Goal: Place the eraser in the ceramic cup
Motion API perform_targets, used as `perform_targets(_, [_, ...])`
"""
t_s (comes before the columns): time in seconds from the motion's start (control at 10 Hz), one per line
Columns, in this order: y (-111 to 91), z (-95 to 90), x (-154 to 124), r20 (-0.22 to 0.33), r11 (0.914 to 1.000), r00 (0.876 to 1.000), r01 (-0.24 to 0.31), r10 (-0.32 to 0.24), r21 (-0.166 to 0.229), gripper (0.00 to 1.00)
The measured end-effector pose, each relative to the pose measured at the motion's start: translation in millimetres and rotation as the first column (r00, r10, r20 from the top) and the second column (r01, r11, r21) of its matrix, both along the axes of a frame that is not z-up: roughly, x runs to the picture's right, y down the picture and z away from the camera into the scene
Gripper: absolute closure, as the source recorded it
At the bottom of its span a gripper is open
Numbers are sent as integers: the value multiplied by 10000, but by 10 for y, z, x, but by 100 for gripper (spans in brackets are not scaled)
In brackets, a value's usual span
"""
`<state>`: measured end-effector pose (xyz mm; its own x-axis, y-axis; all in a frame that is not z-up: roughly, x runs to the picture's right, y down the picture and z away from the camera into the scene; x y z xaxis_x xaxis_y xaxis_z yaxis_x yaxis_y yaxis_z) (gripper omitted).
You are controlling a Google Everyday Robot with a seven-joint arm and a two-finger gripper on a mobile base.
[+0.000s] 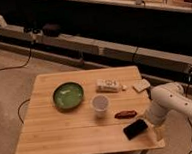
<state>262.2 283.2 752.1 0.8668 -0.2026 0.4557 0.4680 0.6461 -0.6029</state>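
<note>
The eraser (135, 128), a flat black block, lies on the wooden table (59, 134) near its front right corner. The ceramic cup (100, 103), small, white and upright, stands at the table's middle, to the left of the eraser and farther back. My white arm (172, 101) reaches in from the right. Its gripper (154, 129) is low at the table's right edge, just right of the eraser. I cannot tell whether it touches the eraser.
A green round dish (68, 95) sits left of the cup. A pale printed box (108, 85) and a small pale piece (141, 85) lie at the back. A reddish-brown oblong thing (125, 114) lies between the cup and the eraser. Cables run across the floor.
</note>
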Motion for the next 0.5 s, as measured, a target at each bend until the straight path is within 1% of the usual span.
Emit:
perform_targets(0.3, [32,82,-34,462,9999,9988,-167,167,4,20])
perform_targets(0.5, [53,119,10,550,9998,9983,-178,183,-107,20])
